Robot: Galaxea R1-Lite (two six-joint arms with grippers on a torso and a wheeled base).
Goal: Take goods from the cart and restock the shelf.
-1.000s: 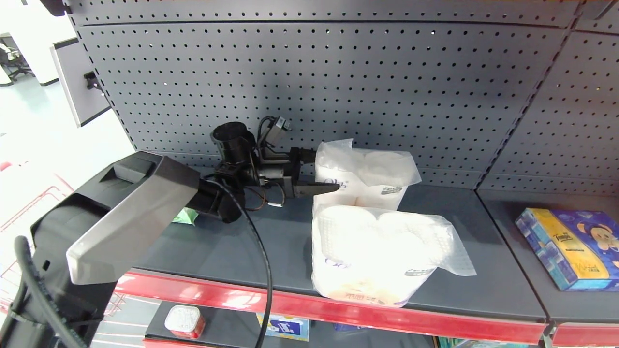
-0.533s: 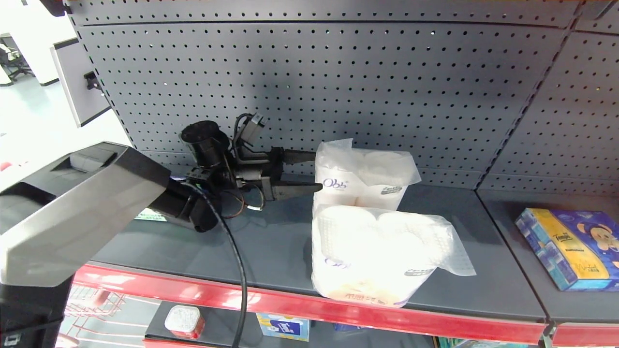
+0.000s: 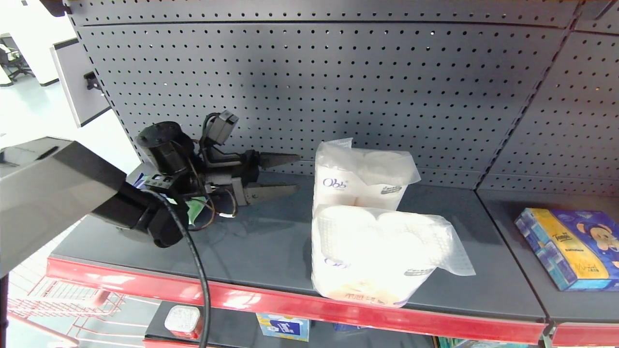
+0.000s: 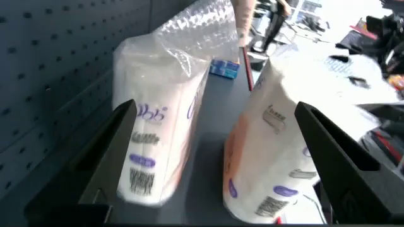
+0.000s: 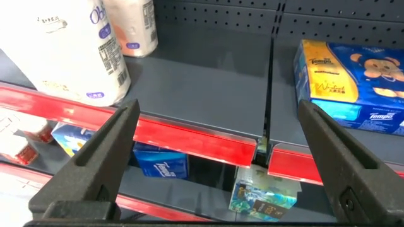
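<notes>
Grey pegboard behind, dark shelf with a red front lip below. Over its left part, left gripper spread wide and grasping nothing, pointing toward the rear roll pack, with a clear gap between. Straight ahead of it, that rear roll pack standing upright in loose clear wrap against the pegboard. Ahead and nearer the shelf's lip, front roll pack, upright too, touching or just beside the rear one, cannot tell which. Behind the gripper, under the wrist, green packet lying on the shelf. Well beyond both packs, in the next shelf bay, blue and yellow tissue box lying flat. Below and behind the left arm, red wire cart. Right gripper likewise spread wide and empty, hovering outside the red lip, facing the divider between the two bays, with the front roll pack off to its left and the tissue box off to its right.
</notes>
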